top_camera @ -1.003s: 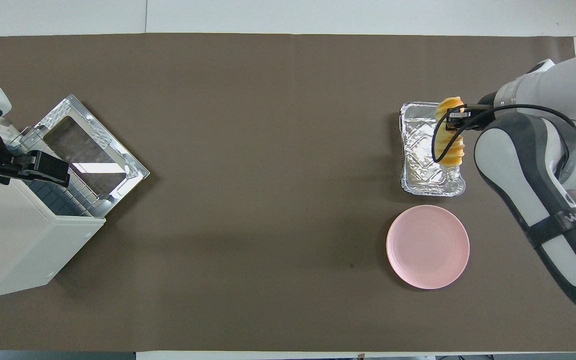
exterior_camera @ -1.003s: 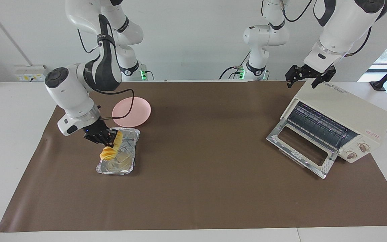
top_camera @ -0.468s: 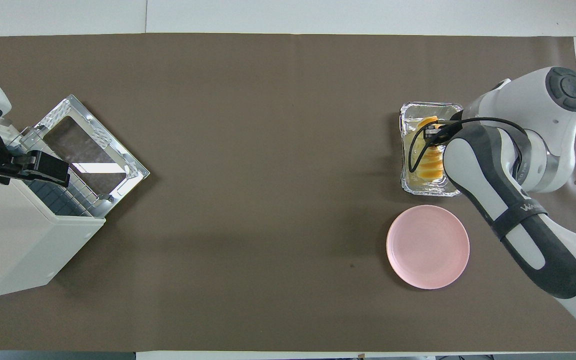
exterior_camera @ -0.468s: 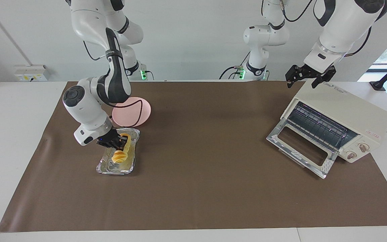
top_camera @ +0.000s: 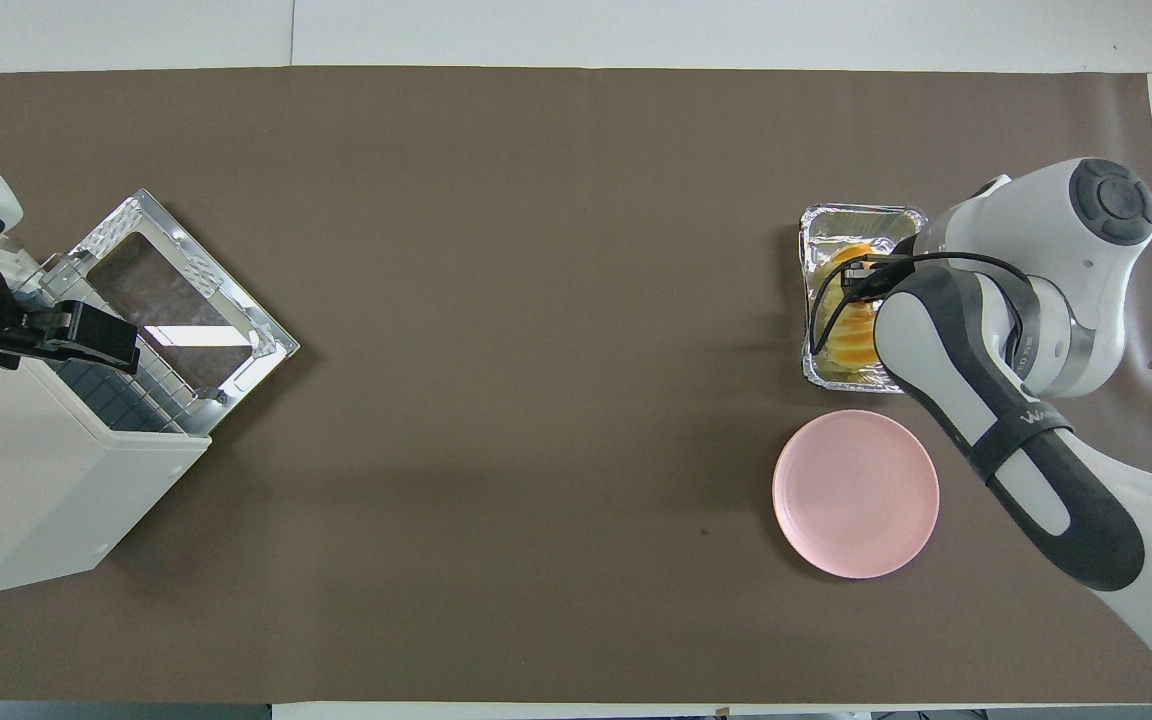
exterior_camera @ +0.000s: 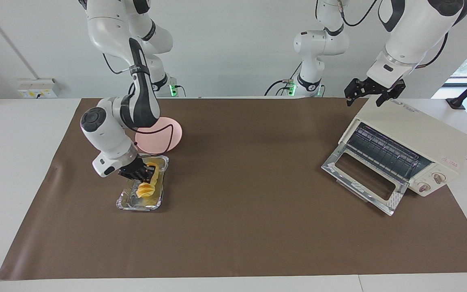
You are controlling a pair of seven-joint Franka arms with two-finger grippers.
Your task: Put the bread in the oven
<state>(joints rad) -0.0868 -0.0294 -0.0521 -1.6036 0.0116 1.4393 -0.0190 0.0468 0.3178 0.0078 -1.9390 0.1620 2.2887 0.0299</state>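
Bread (exterior_camera: 146, 187): lowered from mid-air into foil tray (exterior_camera: 125, 202). Right gripper (exterior_camera: 141, 175) at its twelve o'clock end, grip loosening, release uncertain. Oven (exterior_camera: 414, 140), door down, unloaded; left gripper (exterior_camera: 373, 94) waits wide above it.

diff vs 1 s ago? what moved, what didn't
The right tool brought the bread down from above the foil tray's edge into the tray, where it now lies; the right arm swung in over the tray. Whether the tool has let go cannot be told. Unchanged: left tool waiting open over the oven, oven door open, pink plate and tray in place.
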